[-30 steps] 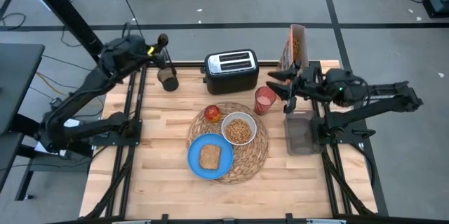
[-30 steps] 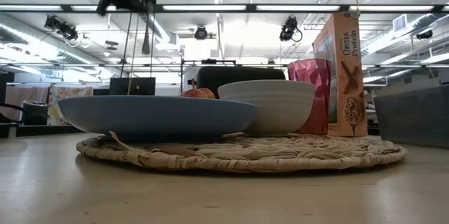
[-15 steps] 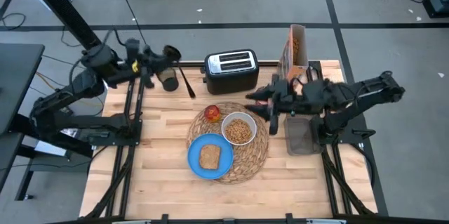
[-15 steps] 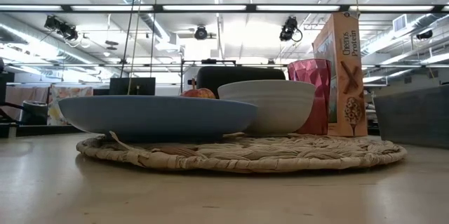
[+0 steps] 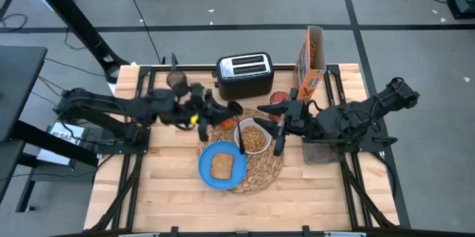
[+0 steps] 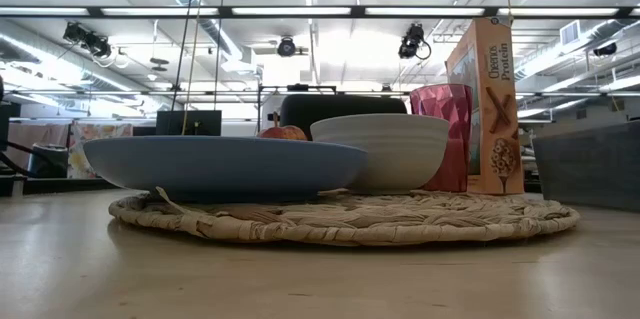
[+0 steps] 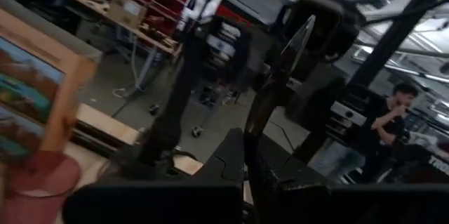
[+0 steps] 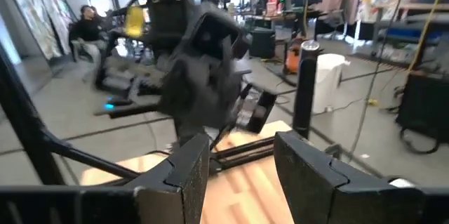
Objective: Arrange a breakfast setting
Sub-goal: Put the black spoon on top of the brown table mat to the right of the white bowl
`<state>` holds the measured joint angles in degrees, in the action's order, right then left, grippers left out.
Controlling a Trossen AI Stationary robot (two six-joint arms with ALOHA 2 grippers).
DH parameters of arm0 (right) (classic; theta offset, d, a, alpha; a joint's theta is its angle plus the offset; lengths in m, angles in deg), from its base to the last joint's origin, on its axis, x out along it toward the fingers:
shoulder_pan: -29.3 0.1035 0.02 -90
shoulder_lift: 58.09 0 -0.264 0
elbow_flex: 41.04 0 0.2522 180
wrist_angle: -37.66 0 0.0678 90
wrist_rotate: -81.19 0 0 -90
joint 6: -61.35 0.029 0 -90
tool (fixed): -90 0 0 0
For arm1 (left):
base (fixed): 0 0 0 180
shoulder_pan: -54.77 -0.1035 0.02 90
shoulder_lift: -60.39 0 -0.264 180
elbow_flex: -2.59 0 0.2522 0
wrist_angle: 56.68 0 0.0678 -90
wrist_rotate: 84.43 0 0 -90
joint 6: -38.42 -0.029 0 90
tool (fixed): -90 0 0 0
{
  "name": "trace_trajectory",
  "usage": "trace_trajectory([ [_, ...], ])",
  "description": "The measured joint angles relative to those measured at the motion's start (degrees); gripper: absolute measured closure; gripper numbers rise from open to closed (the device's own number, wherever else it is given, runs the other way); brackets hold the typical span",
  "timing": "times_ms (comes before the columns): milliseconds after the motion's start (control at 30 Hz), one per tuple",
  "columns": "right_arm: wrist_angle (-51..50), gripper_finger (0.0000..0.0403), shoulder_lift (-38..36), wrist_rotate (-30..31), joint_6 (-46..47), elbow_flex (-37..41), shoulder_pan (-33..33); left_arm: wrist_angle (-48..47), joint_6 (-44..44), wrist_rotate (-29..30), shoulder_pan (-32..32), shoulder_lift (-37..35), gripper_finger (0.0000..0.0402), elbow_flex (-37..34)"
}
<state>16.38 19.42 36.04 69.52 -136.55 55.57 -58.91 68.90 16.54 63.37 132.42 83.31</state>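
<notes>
On the high view, the woven straw placemat lies near the centre of the table. The blue plate sits on it at about 8 o'clock of the mat, with the toast slice lying flat on the plate. The white bowl, filled with brown cereal, stands on the mat at about 1 o'clock from the plate. The small red fruit is at 11 o'clock of the mat and is partly covered by the left arm. The pink cup stands just off the mat at 2 o'clock, near the cereal box. The black toaster is at 12 o'clock, behind the mat.

The left gripper reaches over the fruit; its claw is closed on the metal spoon, whose bowl end sticks forward in the left wrist view. The right gripper hangs at the 3 o'clock side of the bowl, its fingers partly open with nothing between them. The dark tray lies at 3 o'clock of the mat, under the right arm
</notes>
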Motion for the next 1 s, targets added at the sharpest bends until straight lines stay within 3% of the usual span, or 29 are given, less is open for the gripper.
trace_trajectory([
  [300,2.7,0.0235,0.3,-1.7,-8.3,0.0,-1.0,10.0,-6.0,2.7,2.9,6.4,0.0393,0.0],
  [667,2.9,0.0258,0.0,-8.7,-8.3,0.3,-4.0,11.2,-9.3,7.1,1.9,7.4,0.0393,0.0],
  [1000,2.3,0.0264,-2.2,-9.7,-10.3,0.5,-3.3,12.1,-9.1,8.6,1.1,7.5,0.0393,0.0],
])
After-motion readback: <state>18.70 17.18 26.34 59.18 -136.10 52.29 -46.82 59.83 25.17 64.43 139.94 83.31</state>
